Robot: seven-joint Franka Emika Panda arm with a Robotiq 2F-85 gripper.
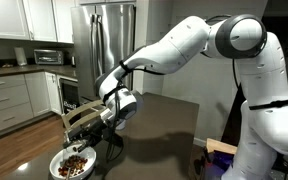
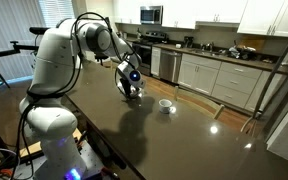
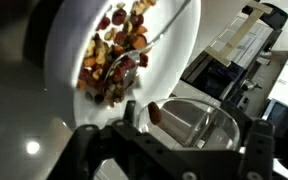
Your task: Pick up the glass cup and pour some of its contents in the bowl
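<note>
One gripper [image 3: 192,132], clamped on the glass cup [image 3: 209,115], holds it tilted over the bowl [image 3: 64,70]; brown and red pieces [image 3: 114,50] lie in the bowl. A white cup [image 2: 165,104] stands well apart on the table [image 2: 184,140].

Clear, smooth glass cup [image 3: 199,125]; glossy white bowl [image 3: 174,50]; dark, polished, reflective table [image 2: 184,140]; brushed-metal fridge [image 1: 106,35].

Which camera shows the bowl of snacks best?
The wrist view: the bowl is close up, its brown and red pieces clear. In an exterior view it looks small and far; in the other I can make it out, but less close up.
</note>
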